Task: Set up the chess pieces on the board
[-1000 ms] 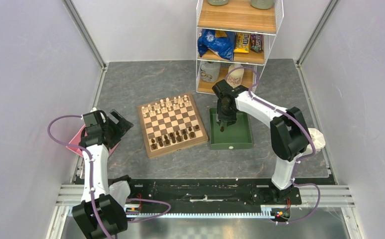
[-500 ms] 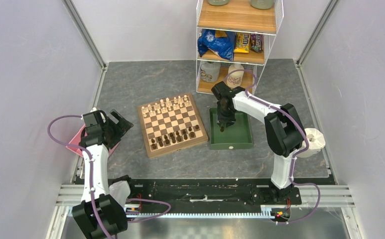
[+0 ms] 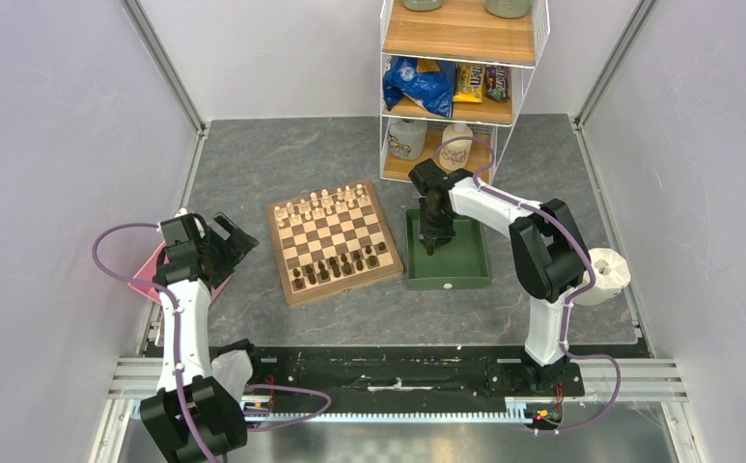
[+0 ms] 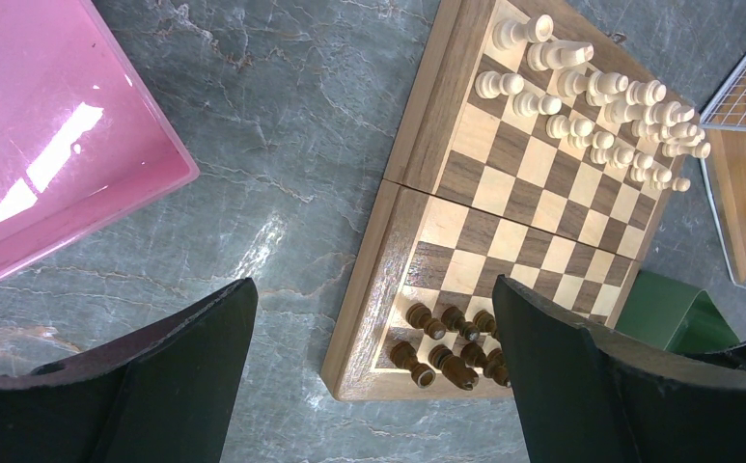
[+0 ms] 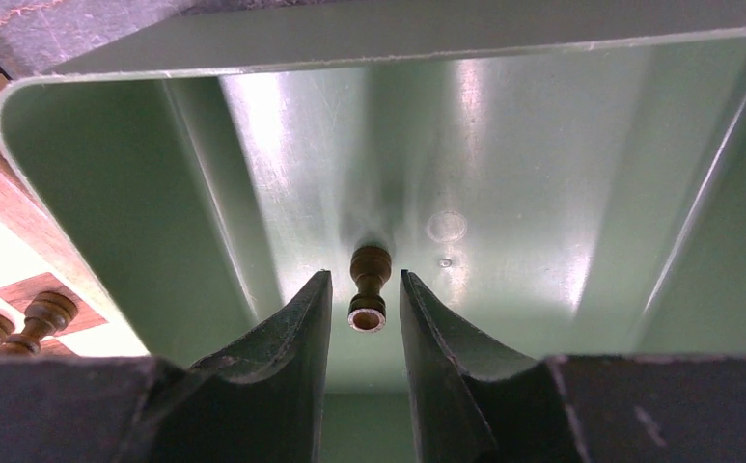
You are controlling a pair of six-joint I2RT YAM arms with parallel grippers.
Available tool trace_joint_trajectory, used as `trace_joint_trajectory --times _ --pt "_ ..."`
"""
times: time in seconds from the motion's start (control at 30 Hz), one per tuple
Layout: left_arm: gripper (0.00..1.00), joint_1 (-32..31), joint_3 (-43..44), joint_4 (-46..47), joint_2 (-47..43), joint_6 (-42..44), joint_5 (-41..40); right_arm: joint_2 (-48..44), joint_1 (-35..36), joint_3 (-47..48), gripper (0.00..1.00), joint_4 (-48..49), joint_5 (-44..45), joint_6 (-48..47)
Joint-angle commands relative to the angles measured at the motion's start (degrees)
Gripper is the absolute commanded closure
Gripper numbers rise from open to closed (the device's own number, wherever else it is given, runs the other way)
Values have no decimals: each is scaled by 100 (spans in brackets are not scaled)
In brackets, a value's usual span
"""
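The board (image 3: 345, 286) lies left of centre, with several dark chess pieces (image 3: 340, 263) in its two near rows and pale pieces (image 3: 325, 203) along its far rows. My right gripper (image 5: 364, 280) is down inside the green tray (image 5: 108, 164). Its jaws stand narrowly open on either side of one dark rook (image 5: 370, 275), which stands upright on the tray floor with a small gap at each finger. My left gripper (image 4: 373, 285) hangs wide open over the table left of the board (image 4: 417, 125), holding nothing. Dark pieces (image 4: 446, 338) show at the board's near corner.
The green tray (image 3: 455, 265) sits right beside the board's right edge. A pink tray (image 4: 50, 125) lies under the left arm. A wire shelf (image 3: 455, 68) with snacks and jars stands behind the tray. A white roll (image 3: 608, 272) rests at the right.
The right gripper's jaws have narrowed around the rook in the green tray, and the right arm's elbow has swung left. The left arm has not moved.
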Motion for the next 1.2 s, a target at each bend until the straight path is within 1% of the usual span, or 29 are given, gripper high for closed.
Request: trace_joint_trajectory --times 0.0,0.3,0.53,0.67,0.93,1.03,1.17 --pt "1 38 70 109 6 131 120 7 -16 -26 61 89 -33 9" --pt "1 34 64 109 -7 132 124 -3 -16 -46 67 52 -45 32" --pt "1 38 64 108 -2 134 120 5 -16 -35 66 4 -73 32" --pt "1 41 67 109 -6 131 129 6 -21 -53 67 -1 -86 37" --pt "1 37 64 109 -12 126 129 -41 -16 -79 75 -23 -65 28" --pt "1 37 64 114 -12 127 129 -69 -22 -62 79 -55 -65 23" --pt "1 38 67 109 -11 134 129 -254 -14 -36 82 -114 -31 -8"
